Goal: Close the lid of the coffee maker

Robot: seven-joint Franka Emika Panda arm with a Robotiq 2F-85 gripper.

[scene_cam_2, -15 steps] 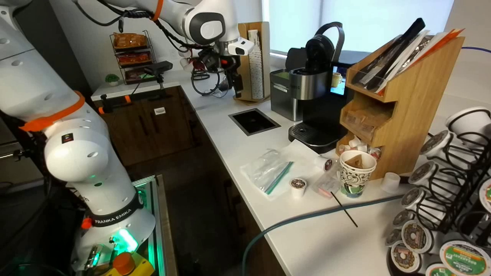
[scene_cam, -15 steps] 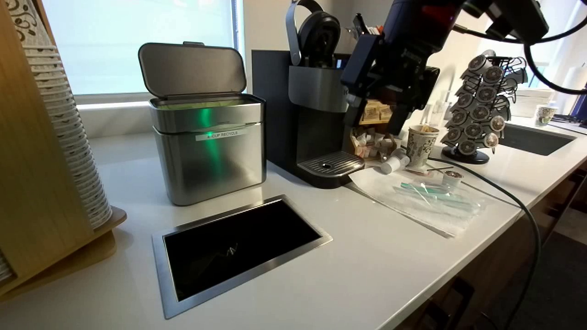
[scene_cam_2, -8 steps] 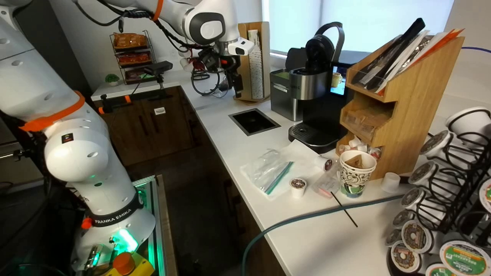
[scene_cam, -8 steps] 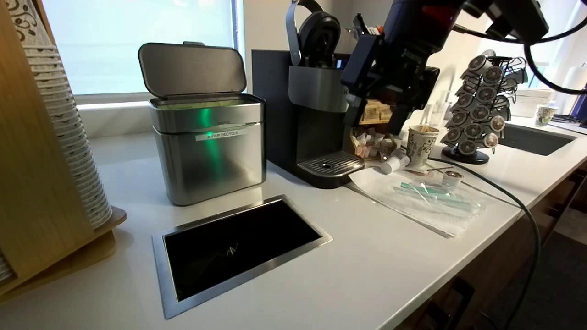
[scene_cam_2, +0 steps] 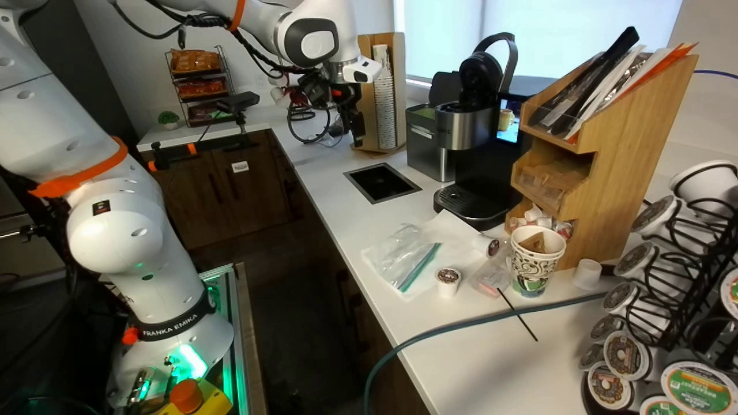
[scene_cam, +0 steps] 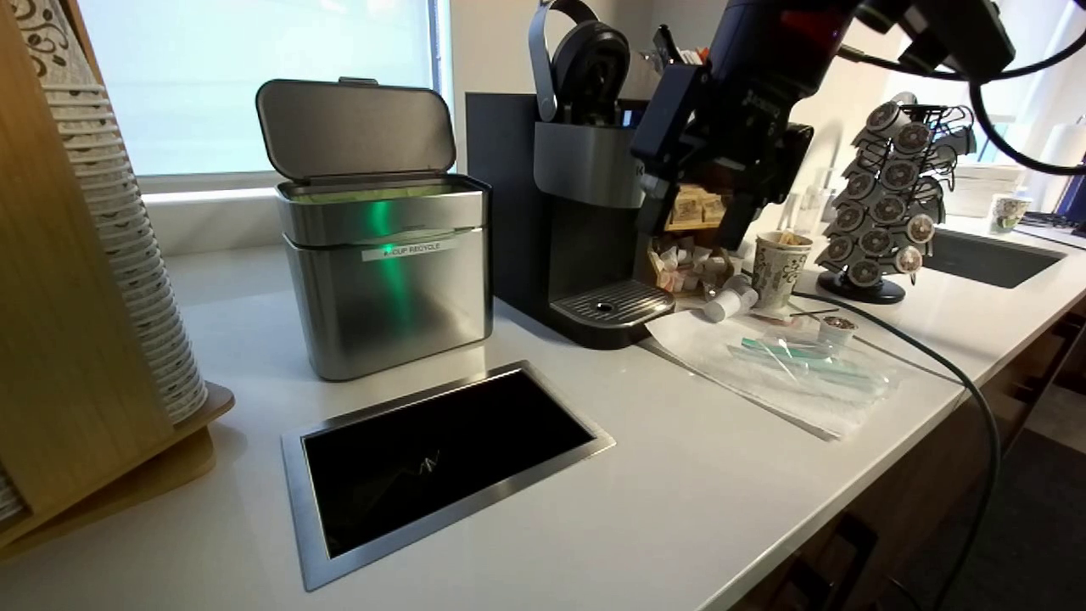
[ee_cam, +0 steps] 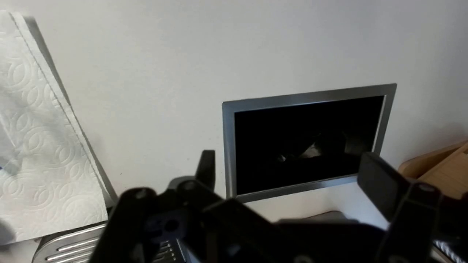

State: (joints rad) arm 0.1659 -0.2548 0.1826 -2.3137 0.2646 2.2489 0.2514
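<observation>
Gripper (ee_cam: 289,162), gaping empty, could, if swung low, miss the lid (scene_cam_2: 481,73) at its two o'clock in an exterior view, shoving the pod coffee maker (scene_cam_2: 466,130).

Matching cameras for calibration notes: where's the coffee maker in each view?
In an exterior view: coffee maker upper middle, its right edge partly behind the gripper.
In an exterior view: coffee maker right of centre, mostly upper half.
Wrist view: just its slotted drip tray is clear, bottom left, partly behind the gripper.
Landmark in all three: the metal-framed counter opening.
</observation>
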